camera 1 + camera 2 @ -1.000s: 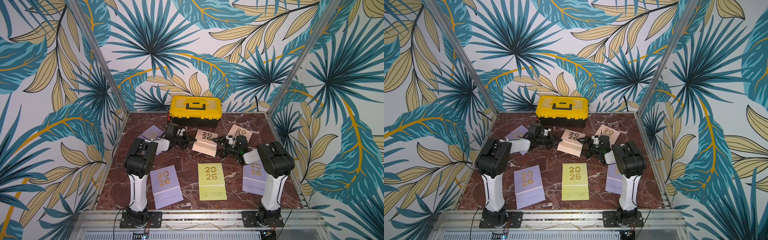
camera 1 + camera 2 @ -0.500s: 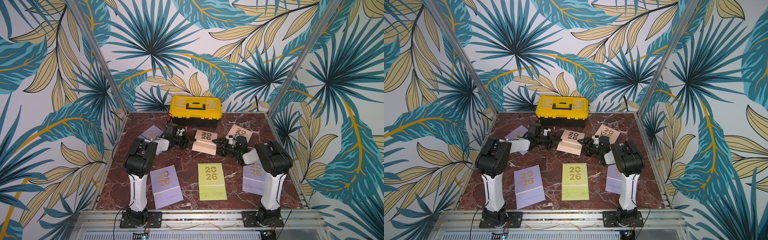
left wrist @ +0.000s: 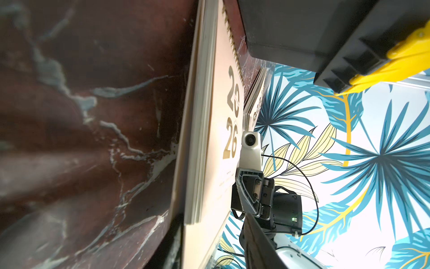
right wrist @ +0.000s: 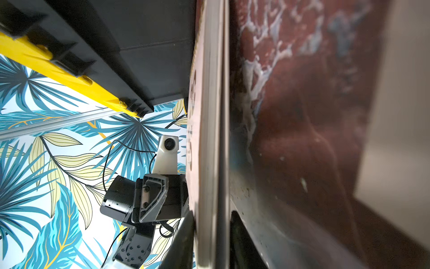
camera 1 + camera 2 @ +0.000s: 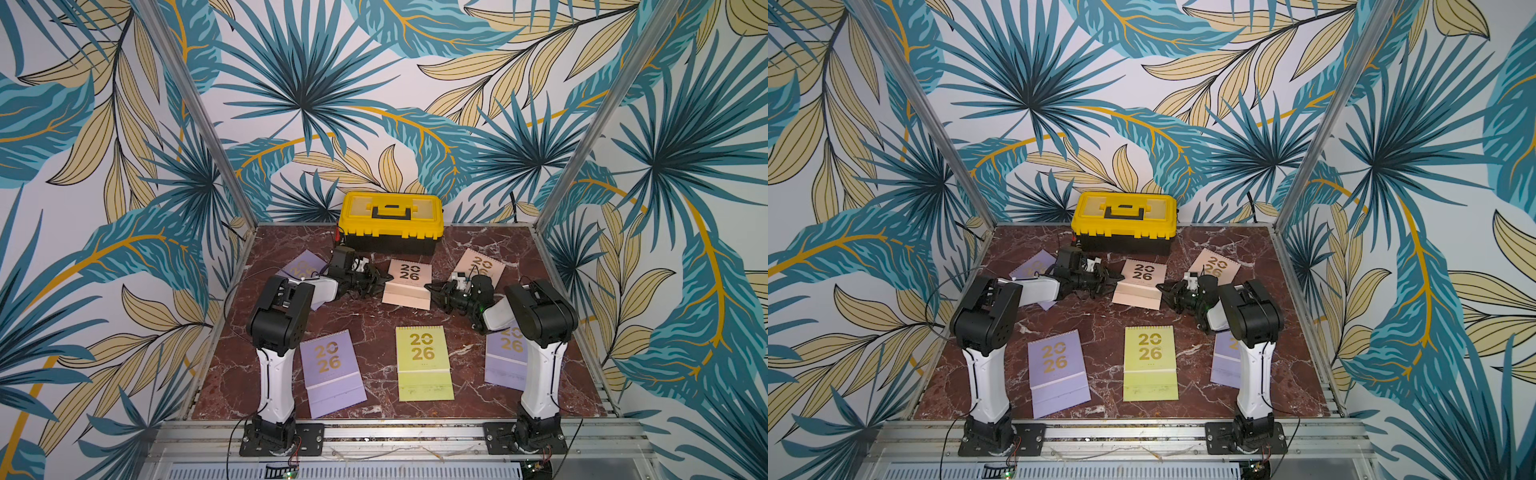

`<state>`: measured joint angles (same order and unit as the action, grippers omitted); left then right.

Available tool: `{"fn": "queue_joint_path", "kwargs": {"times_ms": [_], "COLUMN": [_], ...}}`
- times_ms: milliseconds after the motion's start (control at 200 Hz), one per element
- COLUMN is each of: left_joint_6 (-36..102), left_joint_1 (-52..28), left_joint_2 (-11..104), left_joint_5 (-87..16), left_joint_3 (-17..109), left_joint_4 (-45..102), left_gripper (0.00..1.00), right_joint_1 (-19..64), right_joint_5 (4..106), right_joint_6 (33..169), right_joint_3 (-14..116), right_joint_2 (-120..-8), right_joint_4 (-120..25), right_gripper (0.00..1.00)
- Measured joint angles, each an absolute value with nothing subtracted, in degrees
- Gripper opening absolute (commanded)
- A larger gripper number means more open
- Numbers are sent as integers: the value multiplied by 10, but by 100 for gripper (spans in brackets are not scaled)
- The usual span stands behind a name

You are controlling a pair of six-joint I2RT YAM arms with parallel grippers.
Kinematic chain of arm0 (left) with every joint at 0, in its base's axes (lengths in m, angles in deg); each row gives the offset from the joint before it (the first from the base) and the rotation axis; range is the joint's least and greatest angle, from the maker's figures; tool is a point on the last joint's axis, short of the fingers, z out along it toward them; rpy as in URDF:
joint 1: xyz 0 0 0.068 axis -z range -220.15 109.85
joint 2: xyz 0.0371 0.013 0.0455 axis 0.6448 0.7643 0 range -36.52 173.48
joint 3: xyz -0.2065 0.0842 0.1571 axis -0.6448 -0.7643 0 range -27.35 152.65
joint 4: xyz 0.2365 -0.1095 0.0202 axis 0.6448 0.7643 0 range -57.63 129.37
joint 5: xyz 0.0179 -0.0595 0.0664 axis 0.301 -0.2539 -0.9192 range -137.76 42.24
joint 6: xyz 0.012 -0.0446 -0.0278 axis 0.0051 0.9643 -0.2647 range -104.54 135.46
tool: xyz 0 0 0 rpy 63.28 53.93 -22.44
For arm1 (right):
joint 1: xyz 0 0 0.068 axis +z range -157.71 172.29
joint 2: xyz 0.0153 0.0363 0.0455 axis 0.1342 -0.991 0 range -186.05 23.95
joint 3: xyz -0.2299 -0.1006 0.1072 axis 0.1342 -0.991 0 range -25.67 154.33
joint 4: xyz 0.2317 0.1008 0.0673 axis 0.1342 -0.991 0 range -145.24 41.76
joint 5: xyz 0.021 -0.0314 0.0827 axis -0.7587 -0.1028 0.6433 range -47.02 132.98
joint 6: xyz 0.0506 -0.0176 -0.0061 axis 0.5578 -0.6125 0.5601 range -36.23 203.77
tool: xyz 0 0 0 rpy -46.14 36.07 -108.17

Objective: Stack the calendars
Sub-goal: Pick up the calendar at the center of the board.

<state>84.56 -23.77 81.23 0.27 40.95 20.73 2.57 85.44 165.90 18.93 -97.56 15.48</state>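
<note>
Middle of a top view — the left claw [image 5: 381, 283] stands part open around one edge of the peach calendar [image 5: 408, 291]; the right claw [image 5: 433, 288] pinches the opposite edge.

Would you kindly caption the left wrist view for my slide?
Edge-on view of the peach calendar against the red marble table, yellow-and-black toolbox behind it.

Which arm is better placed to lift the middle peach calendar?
Right, probably: the jaws of the right gripper look closed on an edge of the middle peach calendar, while those of the left gripper stand open around its opposite edge.
</note>
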Motion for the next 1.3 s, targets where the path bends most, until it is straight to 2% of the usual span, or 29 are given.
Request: {"fn": "queue_joint_path", "kwargs": {"times_ms": [115, 466, 821, 1302], "left_joint_6": [844, 842, 839, 823], "left_joint_1": [-239, -244, -254, -256], "left_joint_2": [812, 796, 750, 655], "left_joint_5": [6, 11, 11, 11], "left_joint_3": [409, 409, 396, 319], "left_joint_4": [208, 211, 211, 211], "left_gripper": [52, 61, 65, 66], "right_joint_1": [26, 26, 26, 26], "right_joint_5": [854, 850, 843, 837], "right_joint_6": [1659, 1659, 1649, 1554], "right_joint_3": [189, 184, 156, 74], "right_joint_2": [-976, -944, -864, -630], "right_joint_4": [157, 154, 102, -89], "right_gripper": [14, 4, 3, 0]}}
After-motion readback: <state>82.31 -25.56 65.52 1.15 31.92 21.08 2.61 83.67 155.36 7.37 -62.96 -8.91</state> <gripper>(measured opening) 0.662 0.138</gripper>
